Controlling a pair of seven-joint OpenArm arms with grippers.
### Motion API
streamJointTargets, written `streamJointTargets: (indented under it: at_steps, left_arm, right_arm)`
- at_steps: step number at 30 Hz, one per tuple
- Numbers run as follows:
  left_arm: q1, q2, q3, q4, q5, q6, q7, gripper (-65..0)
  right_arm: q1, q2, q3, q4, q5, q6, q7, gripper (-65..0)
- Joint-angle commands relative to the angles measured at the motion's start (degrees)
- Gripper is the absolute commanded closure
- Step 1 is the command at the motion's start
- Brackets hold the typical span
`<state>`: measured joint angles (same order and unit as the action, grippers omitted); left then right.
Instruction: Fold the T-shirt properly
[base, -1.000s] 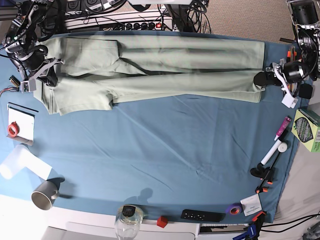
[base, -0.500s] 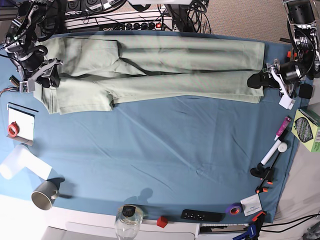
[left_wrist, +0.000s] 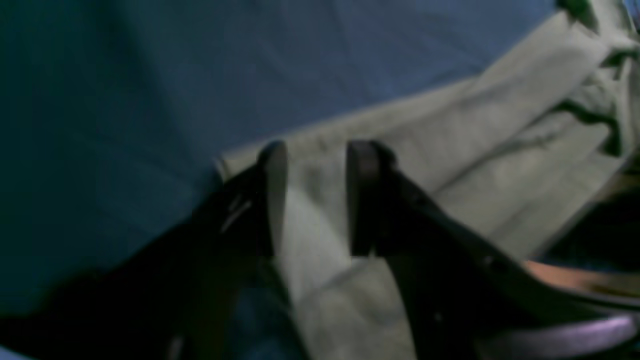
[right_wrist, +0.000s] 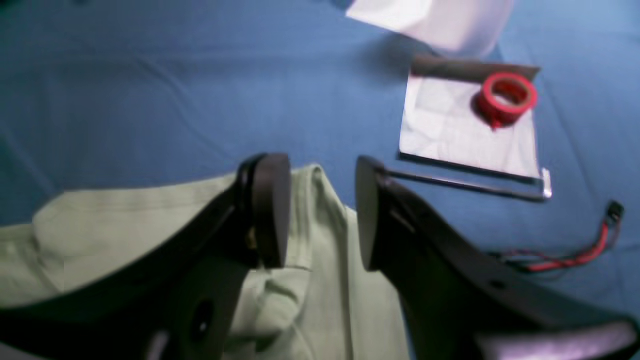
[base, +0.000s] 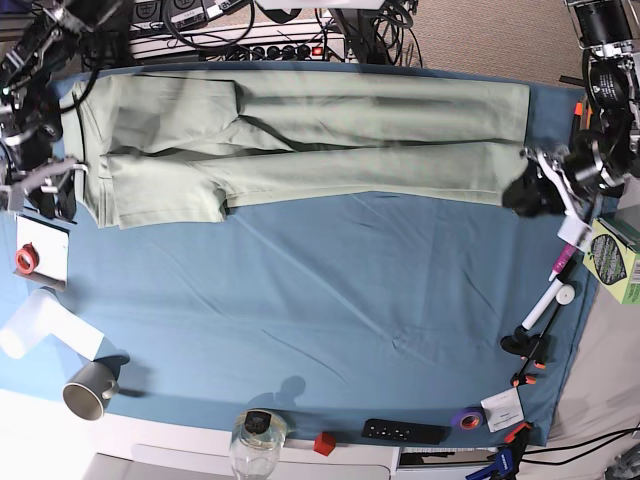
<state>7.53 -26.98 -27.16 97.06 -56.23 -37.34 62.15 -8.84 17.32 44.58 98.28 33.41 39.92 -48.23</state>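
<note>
Blue-clothed counter (base: 330, 290), clutter along its edges. Your T-shirt (base: 330, 135) lies folded into a long band at the far side. Left hand (left_wrist: 312, 195) and right hand (right_wrist: 320, 210) both released, poised over opposite ends
</note>
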Motion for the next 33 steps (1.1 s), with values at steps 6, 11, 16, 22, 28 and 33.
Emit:
streamJointTargets:
  at_steps: [6,11,16,22,28,33]
  left_arm:
    - [-0.87,-1.14,-7.74,5.66,4.04,1.57,-5.68,-21.5]
    - [-0.52,-1.16,-11.37,5.64,4.22,1.57,-5.62,-21.5]
    - [-0.55,-1.11,-11.39,5.64,4.17,1.57,-5.64,-21.5]
    - [-0.52,-1.11,-11.39,5.64,4.17,1.57,-5.64,-21.5]
    - [-0.55,-1.11,-11.39,5.64,4.15,1.57,-5.66,-21.5]
    - [-0.52,-1.11,-11.39,5.64,4.17,1.57,-5.64,-21.5]
  right_arm:
    - [5.4,-4.22,0.09,-3.26,-0.22,-0.24,1.9,-22.6]
    - [8.72,-5.6,0.0,-12.17,-0.2,-3.32,1.97,-22.6]
    - [10.14,-5.57,0.0,-17.27,-0.22,-3.37,1.92,-22.6]
    - [10.12,-5.6,-0.02,-17.51,-0.24,-3.34,0.98,-22.6]
    - [10.1,-5.2,-3.08,-17.51,-2.29,-3.3,0.39,-22.6]
    - [10.12,-5.11,-9.29,-17.51,-4.96,-3.39,2.08,-22.6]
